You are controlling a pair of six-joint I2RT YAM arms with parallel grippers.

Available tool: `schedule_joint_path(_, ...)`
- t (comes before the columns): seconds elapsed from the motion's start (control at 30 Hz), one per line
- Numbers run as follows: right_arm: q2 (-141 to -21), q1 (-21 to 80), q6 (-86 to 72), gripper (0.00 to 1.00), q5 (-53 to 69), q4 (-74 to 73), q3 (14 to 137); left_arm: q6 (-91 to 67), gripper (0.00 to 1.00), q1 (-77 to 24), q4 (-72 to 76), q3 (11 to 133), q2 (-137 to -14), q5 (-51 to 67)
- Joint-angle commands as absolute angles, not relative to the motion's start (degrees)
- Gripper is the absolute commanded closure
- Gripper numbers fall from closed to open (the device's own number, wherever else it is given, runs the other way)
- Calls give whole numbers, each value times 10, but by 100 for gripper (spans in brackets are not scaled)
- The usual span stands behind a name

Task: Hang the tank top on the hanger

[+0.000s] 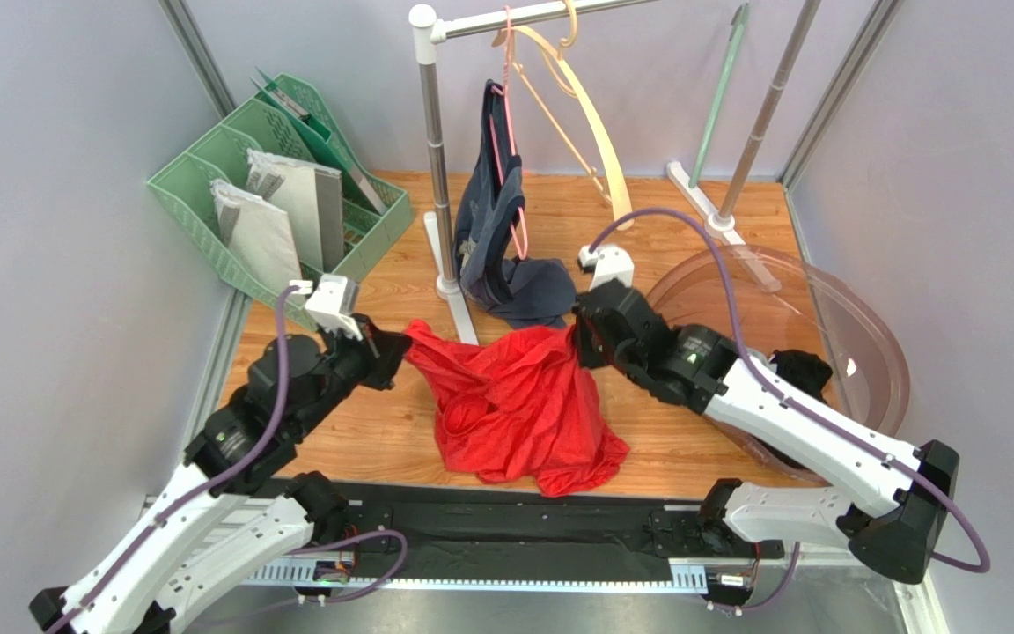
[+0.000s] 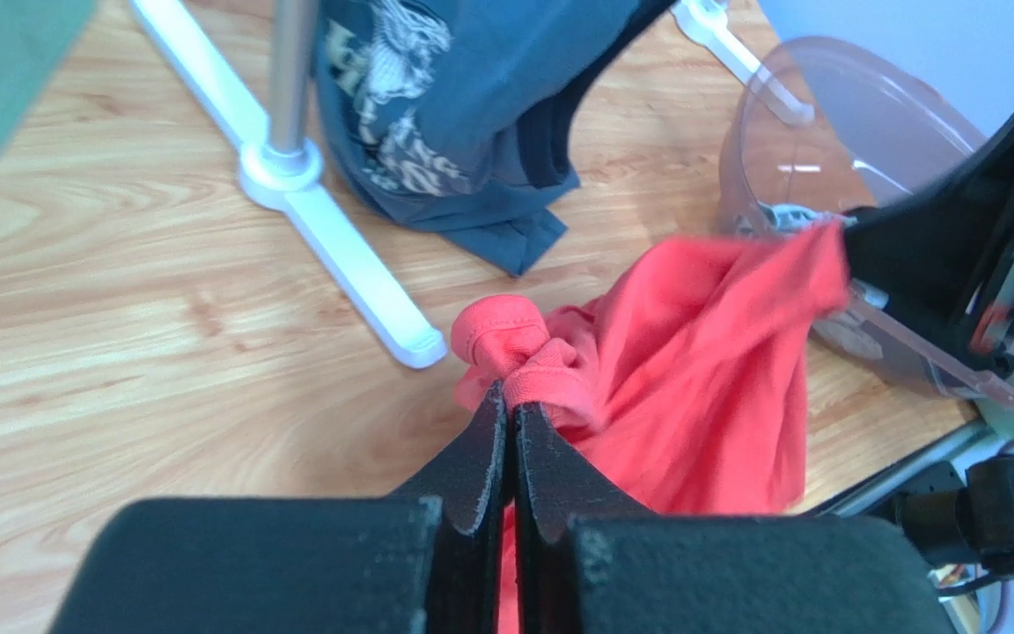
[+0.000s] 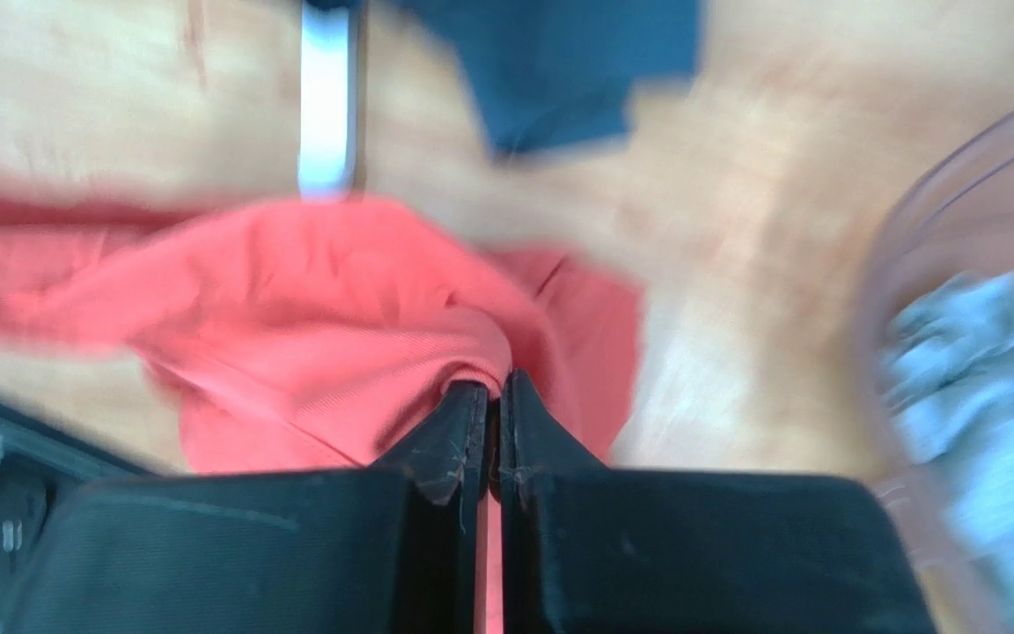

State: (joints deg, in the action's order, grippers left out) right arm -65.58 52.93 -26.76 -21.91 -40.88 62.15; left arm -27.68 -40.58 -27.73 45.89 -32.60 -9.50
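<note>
Tank top (image 1: 526,403) is sagging over the middle of the worktop (image 1: 354,443), toward its near edge, with its upper edge stretching between both grippers and its lower part bunching on the wood. The left gripper (image 2: 512,412) is pinching a bunched corner, its fingers pressed together on the red cloth. The right gripper (image 3: 497,394) is clamping a fold on the opposite side, its fingers likewise closed. The hanger (image 1: 594,119) is hanging from the rail (image 1: 526,16) at the far edge, beside a navy top (image 1: 506,245).

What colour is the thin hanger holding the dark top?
Pink; the thin hanger shows best in the top external view.
</note>
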Motion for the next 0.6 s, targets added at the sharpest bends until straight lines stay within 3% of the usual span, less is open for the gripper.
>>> schedule_joint_path(0.0,-676,470,-176,100,-296,-420,716,-256,100,-407,-405,523,-292,-145)
schedule_joint_path(0.07,-687,447,-162,96,-280,-417,749,-251,100,-408,-419,554,-284,-146)
schedule_joint_path(0.1,-693,437,-158,88,-280,-417,758,-250,100,-407,-428,562,-284,-142)
schedule_joint_path(0.13,-693,437,-156,75,-286,-426,765,-250,100,-408,-431,569,-287,-128)
schedule_joint_path(0.17,-693,437,-160,40,-287,-433,779,-250,100,-408,-431,574,-296,-119)
schedule_joint_path(0.2,-690,437,-165,28,-286,-441,779,-254,100,-408,-425,572,-301,-106)
schedule_joint_path(0.27,-664,438,-197,16,-262,-453,769,-256,100,-407,-415,556,-320,-96)
schedule_joint_path(0.5,-534,467,-328,16,-49,-340,545,-267,100,-408,-342,501,-359,-77)
schedule_joint_path(0.57,-533,482,-366,21,-9,-270,499,-265,100,-408,-338,496,-367,-78)
